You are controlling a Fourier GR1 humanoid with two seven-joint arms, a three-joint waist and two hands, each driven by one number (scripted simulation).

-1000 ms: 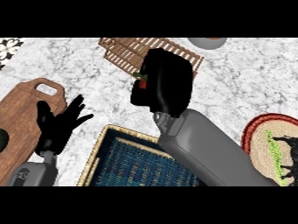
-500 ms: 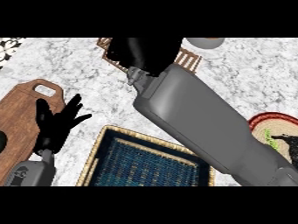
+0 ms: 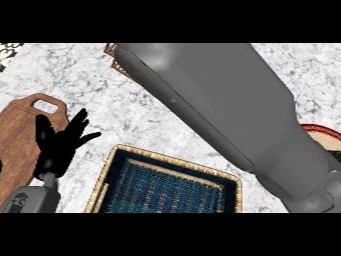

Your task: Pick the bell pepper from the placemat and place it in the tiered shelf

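- Left hand [image 3: 61, 142] rests left of the basket [image 3: 106, 172], fingers spread, holding nothing.
- Right forearm [image 3: 225, 105] stretches diagonally above the basket; its hand is out of sight.

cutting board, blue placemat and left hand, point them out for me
cutting board [image 3: 18, 131], head view, on the bare wood below its handle hole
blue placemat [image 3: 165, 187], head view, on the blue weave at its middle
left hand [image 3: 57, 146], head view, on the palm
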